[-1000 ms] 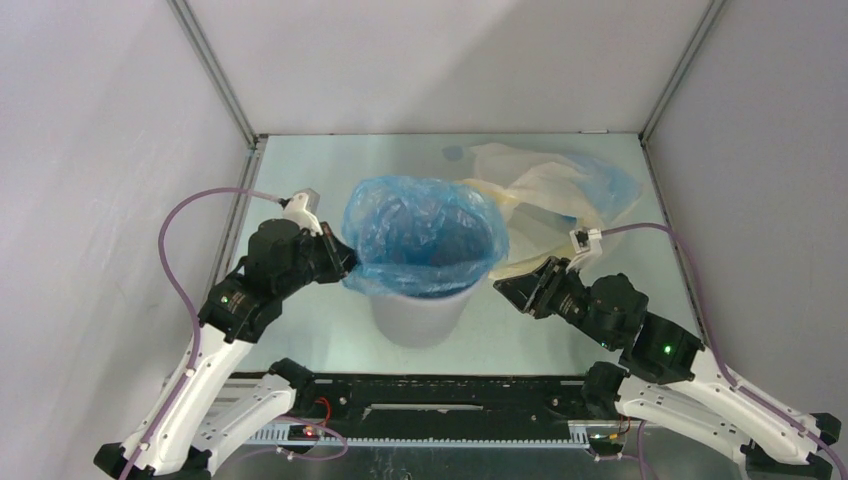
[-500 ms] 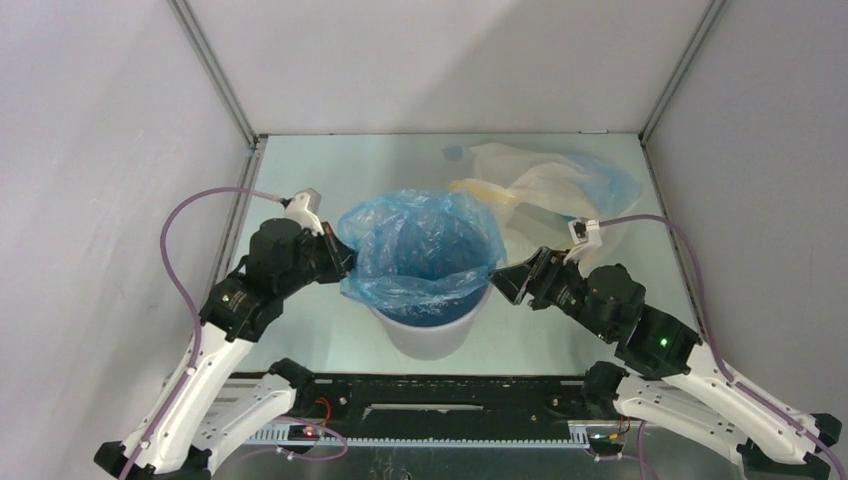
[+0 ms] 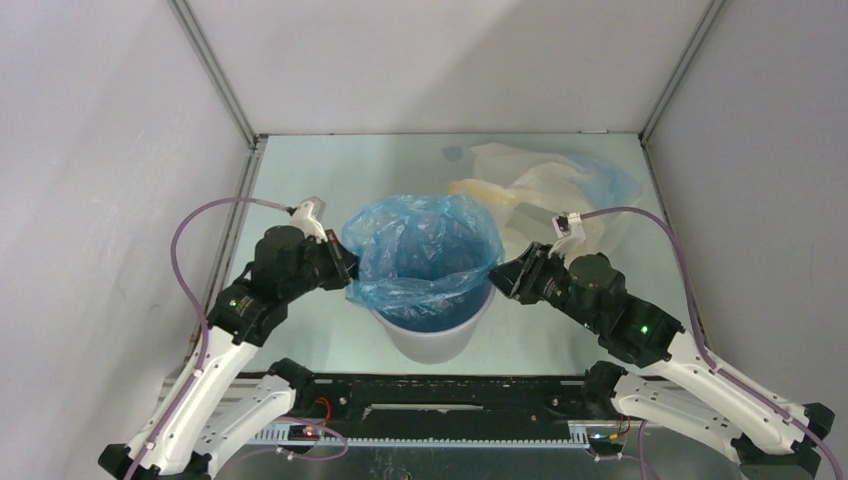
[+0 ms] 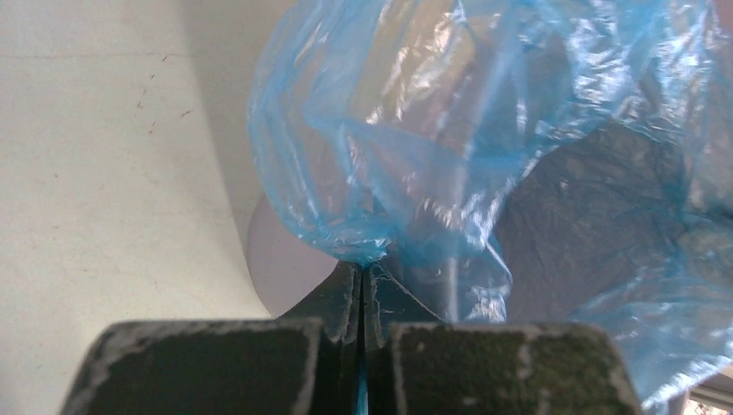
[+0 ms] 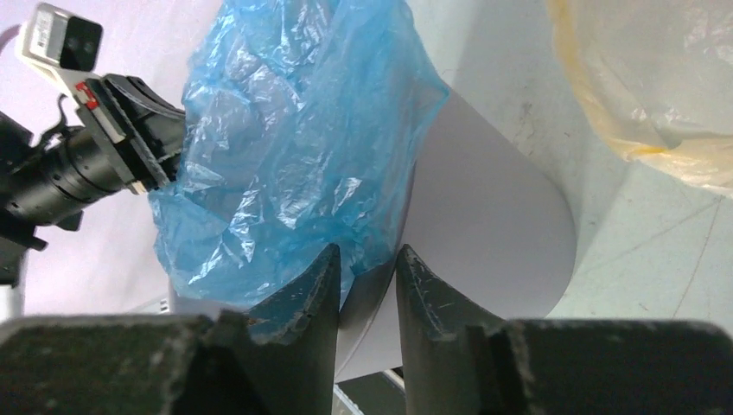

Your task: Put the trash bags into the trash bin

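The bright blue trash bag (image 3: 422, 250) sits in the mouth of the light grey trash bin (image 3: 432, 338), its film bunched above the rim. My left gripper (image 3: 346, 270) is shut on the bag's left edge; in the left wrist view the film (image 4: 449, 130) pinches into the closed tips (image 4: 361, 266) beside the bin wall (image 4: 277, 259). My right gripper (image 3: 497, 274) is open at the bin's right rim; in the right wrist view its tips (image 5: 367, 255) straddle the rim, with the blue bag (image 5: 285, 147) at the left finger and the bin wall (image 5: 493, 233) behind.
Cream-yellow and pale blue bags (image 3: 545, 185) lie in a heap on the table at the back right, also in the right wrist view (image 5: 657, 78). Grey walls enclose the table on three sides. The left arm's gripper (image 5: 130, 138) shows across the bin.
My right gripper has moved slightly left at the bin's right rim. My left gripper has shifted slightly nearer with the bag edge; the bag's mouth has slackened and bunched.
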Tool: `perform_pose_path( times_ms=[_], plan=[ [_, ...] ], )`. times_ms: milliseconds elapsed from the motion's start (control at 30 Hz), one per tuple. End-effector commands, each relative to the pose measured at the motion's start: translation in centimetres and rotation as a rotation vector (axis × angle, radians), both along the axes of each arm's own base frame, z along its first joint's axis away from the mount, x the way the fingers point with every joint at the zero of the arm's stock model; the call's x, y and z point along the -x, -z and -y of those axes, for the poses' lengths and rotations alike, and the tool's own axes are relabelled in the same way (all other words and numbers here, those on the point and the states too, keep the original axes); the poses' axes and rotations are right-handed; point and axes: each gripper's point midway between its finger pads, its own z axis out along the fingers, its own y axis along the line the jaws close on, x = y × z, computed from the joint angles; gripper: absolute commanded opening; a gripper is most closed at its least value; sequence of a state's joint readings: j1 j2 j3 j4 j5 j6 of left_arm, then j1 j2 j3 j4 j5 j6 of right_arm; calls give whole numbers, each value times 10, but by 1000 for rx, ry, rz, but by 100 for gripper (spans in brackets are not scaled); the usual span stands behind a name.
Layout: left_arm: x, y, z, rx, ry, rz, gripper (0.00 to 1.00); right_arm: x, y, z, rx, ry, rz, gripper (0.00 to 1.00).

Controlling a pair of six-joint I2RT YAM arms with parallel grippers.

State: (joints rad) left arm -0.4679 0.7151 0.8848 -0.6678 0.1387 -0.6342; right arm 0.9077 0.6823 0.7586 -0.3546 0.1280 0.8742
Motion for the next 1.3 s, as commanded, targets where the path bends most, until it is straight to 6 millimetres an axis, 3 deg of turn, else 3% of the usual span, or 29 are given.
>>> perform_pose_path(
  times_ms=[0, 167, 500, 600, 733, 967, 1100, 1233, 1267],
  plan=[
    [-1, -12, 19, 96, 58, 13, 0, -1, -31, -13, -86, -35, 46, 25],
    [-15, -13, 14, 70, 8, 36, 0, -16, -38, -15, -91, 12, 95, 22],
    [-57, -29, 3, 46, -42, 65, 0, -75, -50, -13, -79, 155, 117, 6],
    [-74, -32, -2, 36, -53, 57, 0, -95, -60, -14, -54, 193, 132, 6],
    [-91, -36, -15, 54, -76, 43, 0, -116, -56, -14, 7, 227, 122, 9],
    [-95, -46, -13, 73, -42, 50, 0, -126, -55, -10, 16, 208, 129, 35],
    [-86, -52, -11, 99, -32, 59, 0, -120, -58, 0, 27, 208, 131, 47],
    [-72, -54, -7, 140, -9, 57, 1, -104, -65, 11, 49, 180, 153, 72],
    [-69, -54, -5, 153, 2, 57, 1, -100, -66, 14, 54, 171, 158, 73]
  ],
)
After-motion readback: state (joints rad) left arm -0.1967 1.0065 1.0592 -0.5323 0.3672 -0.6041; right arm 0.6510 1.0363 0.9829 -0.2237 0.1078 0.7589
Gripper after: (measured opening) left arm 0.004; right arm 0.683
